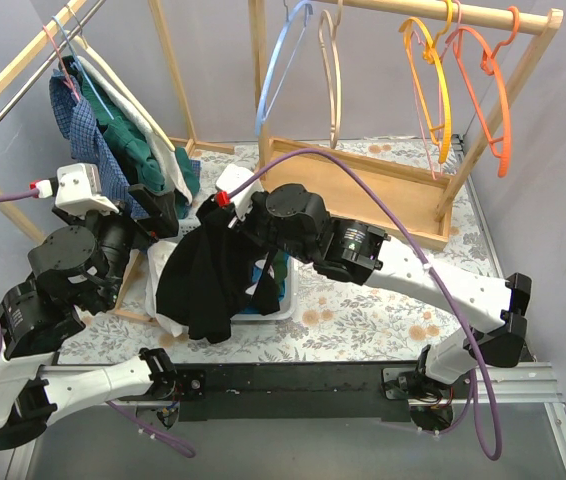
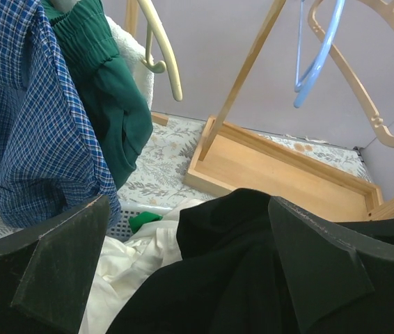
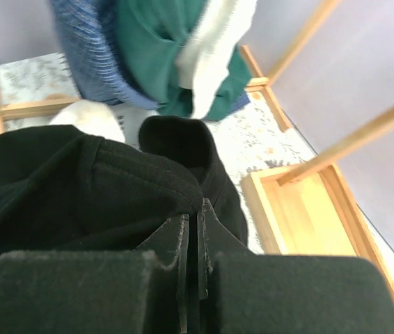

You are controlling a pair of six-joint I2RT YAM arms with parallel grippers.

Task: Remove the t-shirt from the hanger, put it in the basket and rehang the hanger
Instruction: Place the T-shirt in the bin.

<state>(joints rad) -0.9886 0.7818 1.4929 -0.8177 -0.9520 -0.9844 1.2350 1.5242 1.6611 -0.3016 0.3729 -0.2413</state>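
Note:
The black t-shirt hangs in a bunch from my right gripper, which is shut on its collar edge over the laundry basket. In the right wrist view my gripper pinches the shirt's neck seam. A bare cream hanger hangs on the left rack, apart from the shirt. My left gripper is open and empty just left of the shirt; in its own view the gripper is above the shirt.
A plaid blue shirt, a green garment and a white one hang on the left rack. White cloth lies in the basket. The right rack's wooden base sits behind, with blue, yellow and orange hangers empty.

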